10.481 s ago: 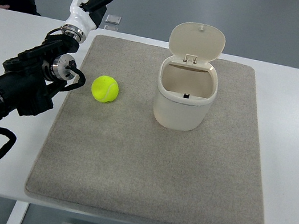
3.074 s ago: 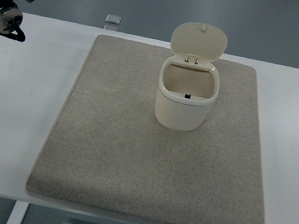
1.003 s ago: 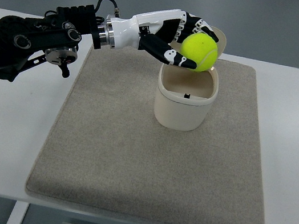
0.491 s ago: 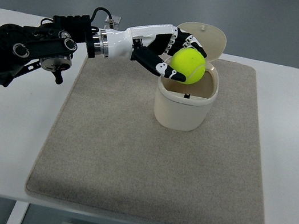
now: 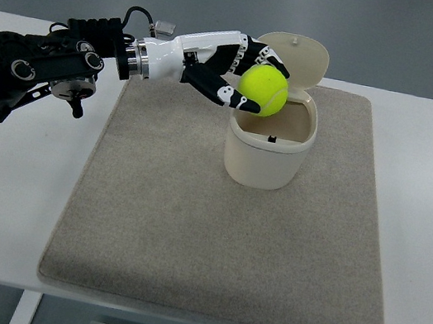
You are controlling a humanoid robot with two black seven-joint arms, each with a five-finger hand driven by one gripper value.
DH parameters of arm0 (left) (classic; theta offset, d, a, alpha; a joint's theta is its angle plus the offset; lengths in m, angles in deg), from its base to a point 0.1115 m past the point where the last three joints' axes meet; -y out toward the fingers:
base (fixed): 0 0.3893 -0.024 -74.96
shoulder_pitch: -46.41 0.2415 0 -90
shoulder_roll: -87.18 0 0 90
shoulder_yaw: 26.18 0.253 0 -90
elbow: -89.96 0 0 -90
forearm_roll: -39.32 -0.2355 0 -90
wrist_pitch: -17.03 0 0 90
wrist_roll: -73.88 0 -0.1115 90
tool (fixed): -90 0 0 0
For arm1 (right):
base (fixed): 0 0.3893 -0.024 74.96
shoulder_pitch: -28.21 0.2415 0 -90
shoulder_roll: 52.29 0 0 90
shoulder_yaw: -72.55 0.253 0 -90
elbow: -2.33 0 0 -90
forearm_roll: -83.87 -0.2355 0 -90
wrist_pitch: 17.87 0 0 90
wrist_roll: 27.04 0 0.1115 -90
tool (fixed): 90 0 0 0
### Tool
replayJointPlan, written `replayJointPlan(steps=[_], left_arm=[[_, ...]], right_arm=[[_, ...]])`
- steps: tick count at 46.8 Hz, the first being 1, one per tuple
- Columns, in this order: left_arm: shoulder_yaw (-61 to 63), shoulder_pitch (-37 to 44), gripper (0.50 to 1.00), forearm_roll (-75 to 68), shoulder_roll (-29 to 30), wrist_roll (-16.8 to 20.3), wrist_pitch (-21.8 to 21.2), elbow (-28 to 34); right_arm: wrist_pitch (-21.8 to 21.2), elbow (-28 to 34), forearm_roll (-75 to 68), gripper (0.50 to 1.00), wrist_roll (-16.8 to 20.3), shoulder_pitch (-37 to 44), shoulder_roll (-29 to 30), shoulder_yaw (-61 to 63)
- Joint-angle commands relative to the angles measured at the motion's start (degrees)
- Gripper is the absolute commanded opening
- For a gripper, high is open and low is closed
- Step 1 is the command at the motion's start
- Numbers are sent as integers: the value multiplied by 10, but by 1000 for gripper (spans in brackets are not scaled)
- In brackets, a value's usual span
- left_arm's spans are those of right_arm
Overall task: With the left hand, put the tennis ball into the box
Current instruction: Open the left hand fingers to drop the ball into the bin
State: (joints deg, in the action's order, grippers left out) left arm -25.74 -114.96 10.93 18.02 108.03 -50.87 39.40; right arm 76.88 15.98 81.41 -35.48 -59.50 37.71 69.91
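A yellow-green tennis ball (image 5: 263, 91) is held in my left hand (image 5: 244, 75), whose black and white fingers (image 5: 213, 87) curl around it. The ball hovers over the left rim of the cream box (image 5: 269, 144), a small bin with its flip lid (image 5: 295, 57) standing open at the back. The box sits on the grey mat (image 5: 220, 238), and its inside shows no ball. My left arm (image 5: 44, 69) reaches in from the picture's left edge. The right arm is out of the picture.
The mat lies on a white table (image 5: 0, 199). A small clear object (image 5: 166, 28) rests near the table's far edge, behind my forearm.
The hand with the ball came down from the lid toward the box's left rim over the last second, drifting slightly left. Ten seconds ago the ball lay on the mat.
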Motion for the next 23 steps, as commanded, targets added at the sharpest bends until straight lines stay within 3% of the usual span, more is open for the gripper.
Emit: replayJointPlan(steps=[1,10,23], left_arm=[[-1,0,913,0,0,0,0,-2],[-1,-1,949,1,1,0,1,-5],[-12,-3,924,3,20,0,-6,-57]], right_arm=[[0,0,0,938,0,0,0,0],[0,0,0,938,0,0,0,0],[0,0,0,938,0,0,0,0]])
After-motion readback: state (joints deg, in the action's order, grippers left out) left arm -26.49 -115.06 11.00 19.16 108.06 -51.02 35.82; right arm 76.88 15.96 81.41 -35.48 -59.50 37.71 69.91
